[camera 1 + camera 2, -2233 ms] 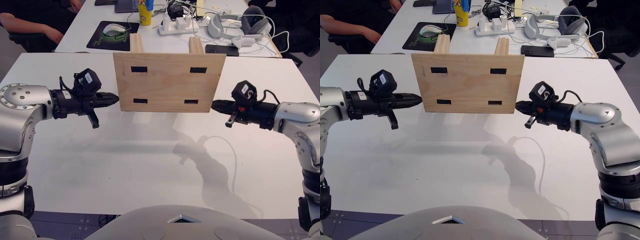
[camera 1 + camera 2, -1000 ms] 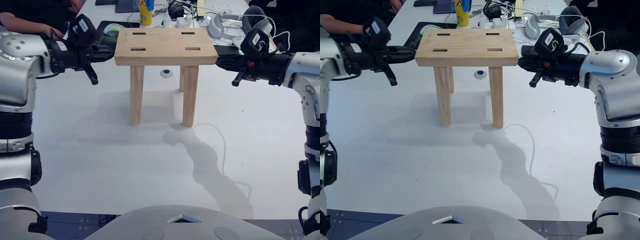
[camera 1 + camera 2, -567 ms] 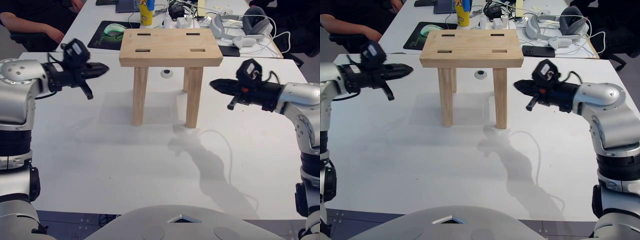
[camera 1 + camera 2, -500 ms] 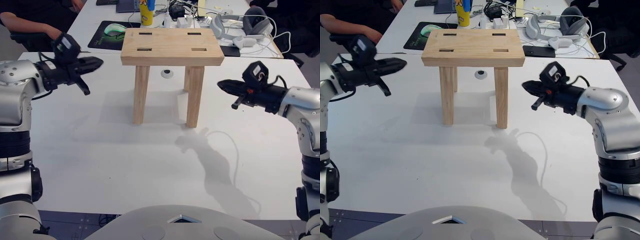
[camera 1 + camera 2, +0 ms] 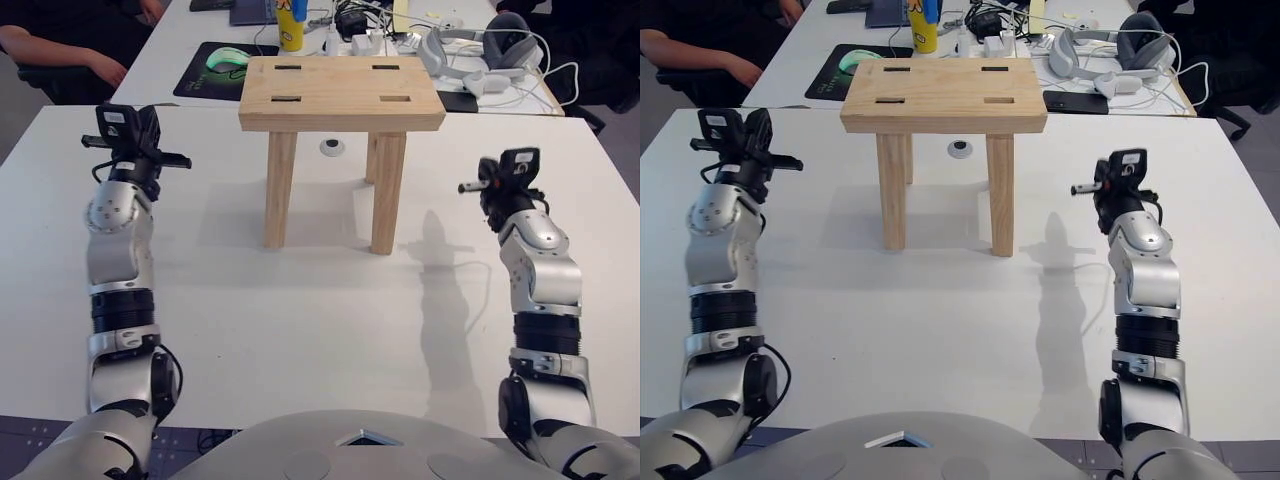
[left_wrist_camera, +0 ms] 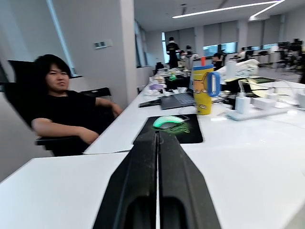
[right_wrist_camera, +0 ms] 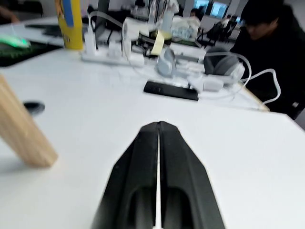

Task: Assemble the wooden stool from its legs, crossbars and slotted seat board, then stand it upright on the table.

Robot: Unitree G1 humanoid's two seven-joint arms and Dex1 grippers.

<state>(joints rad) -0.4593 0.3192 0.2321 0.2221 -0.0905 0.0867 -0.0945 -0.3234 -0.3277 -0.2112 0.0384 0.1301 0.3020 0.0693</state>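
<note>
**Stool up on its legs, both grippers closed**

I see the wooden stool [image 5: 340, 92] standing upright on its legs near the far edge of the tabletop [image 5: 300, 330], about midway between the side edges. My left gripper [image 6: 157, 138] is over by the left edge, fingers pressed together. My right gripper [image 7: 158, 129] is by the right edge, fingers together too. Both are well apart from the stool.

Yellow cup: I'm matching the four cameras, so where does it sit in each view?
Left eye view: cup on the far desk, behind the stool.
Right eye view: cup in the same spot, behind the stool.
Left wrist view: cup just past the mouse mat.
Right wrist view: cup beside the power strip.
Shared landmark: the white power strip next to the cup.
</note>
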